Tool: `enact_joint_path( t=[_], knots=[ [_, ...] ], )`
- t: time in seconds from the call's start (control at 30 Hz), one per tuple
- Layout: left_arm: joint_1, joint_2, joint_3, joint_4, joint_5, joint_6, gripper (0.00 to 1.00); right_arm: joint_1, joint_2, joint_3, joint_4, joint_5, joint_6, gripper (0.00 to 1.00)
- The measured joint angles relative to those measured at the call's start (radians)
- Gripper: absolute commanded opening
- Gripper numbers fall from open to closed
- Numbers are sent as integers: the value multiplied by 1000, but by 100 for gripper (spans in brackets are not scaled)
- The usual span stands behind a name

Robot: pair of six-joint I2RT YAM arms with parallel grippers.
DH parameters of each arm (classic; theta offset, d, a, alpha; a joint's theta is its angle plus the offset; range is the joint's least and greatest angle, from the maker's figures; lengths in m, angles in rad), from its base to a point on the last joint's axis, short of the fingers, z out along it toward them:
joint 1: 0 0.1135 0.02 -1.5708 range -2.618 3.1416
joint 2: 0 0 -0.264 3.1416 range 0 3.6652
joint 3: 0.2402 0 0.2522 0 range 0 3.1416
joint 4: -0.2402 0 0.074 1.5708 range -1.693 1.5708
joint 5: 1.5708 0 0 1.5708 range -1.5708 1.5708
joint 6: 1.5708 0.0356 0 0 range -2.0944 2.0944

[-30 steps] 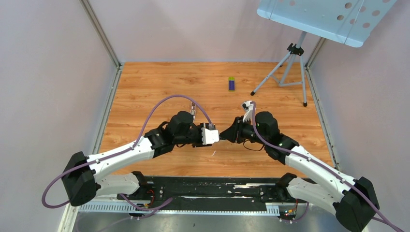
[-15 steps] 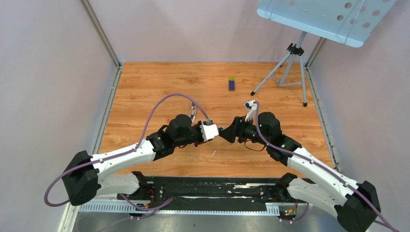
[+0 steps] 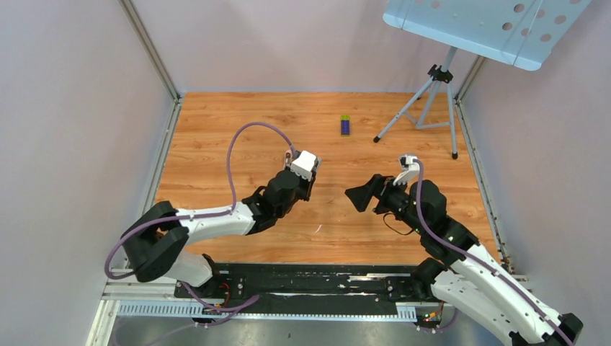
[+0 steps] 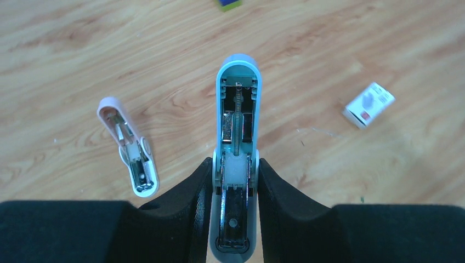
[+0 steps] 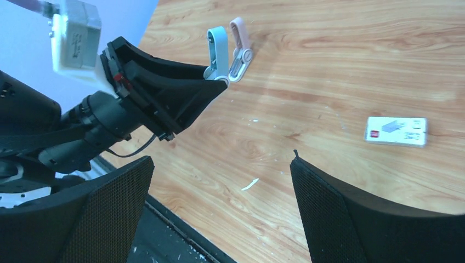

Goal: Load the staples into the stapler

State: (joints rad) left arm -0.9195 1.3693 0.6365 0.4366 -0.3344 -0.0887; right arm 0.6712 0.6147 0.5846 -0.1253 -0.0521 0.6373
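Just left of the left pincer [image 4: 234,163]: pink plastic stapler [image 4: 131,150], hinged open, flat on the wood. The pincer is clenched on the light-blue plastic stapler [image 4: 238,98], lid open, spring channel exposed. Whether staples sit inside: cannot tell. To its right: white cardboard box [image 4: 368,104]. Beyond, the right pincer [image 5: 220,159] is spread wide.

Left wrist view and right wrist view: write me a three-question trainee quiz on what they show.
1. True or false: the left gripper is shut on the blue stapler.
2. Fill in: the right gripper is ____ and holds nothing.
3. The pink stapler lies: A) on the table, apart from both grippers; B) on the white box; C) inside the right gripper.
Key: 1 true; 2 open; 3 A.
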Motion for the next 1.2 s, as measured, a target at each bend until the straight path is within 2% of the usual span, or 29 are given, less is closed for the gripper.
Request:
enact_joint_path(
  t=[0.23,0.4,0.63,0.97,1.2],
  knots=[
    [0,174,61,98,-203,-175,13,0,-121,0,-87,123,-2,100],
    [0,321,164,123,-278,-234,14,0,-153,1,-124,159,-8,100],
    [0,457,249,131,-353,-298,20,0,-153,13,-164,176,-28,100],
    [0,570,348,68,-410,-367,21,0,-154,27,-183,193,-43,100],
    [0,642,362,46,-419,-398,27,0,-161,28,-185,204,-56,100]
  ],
)
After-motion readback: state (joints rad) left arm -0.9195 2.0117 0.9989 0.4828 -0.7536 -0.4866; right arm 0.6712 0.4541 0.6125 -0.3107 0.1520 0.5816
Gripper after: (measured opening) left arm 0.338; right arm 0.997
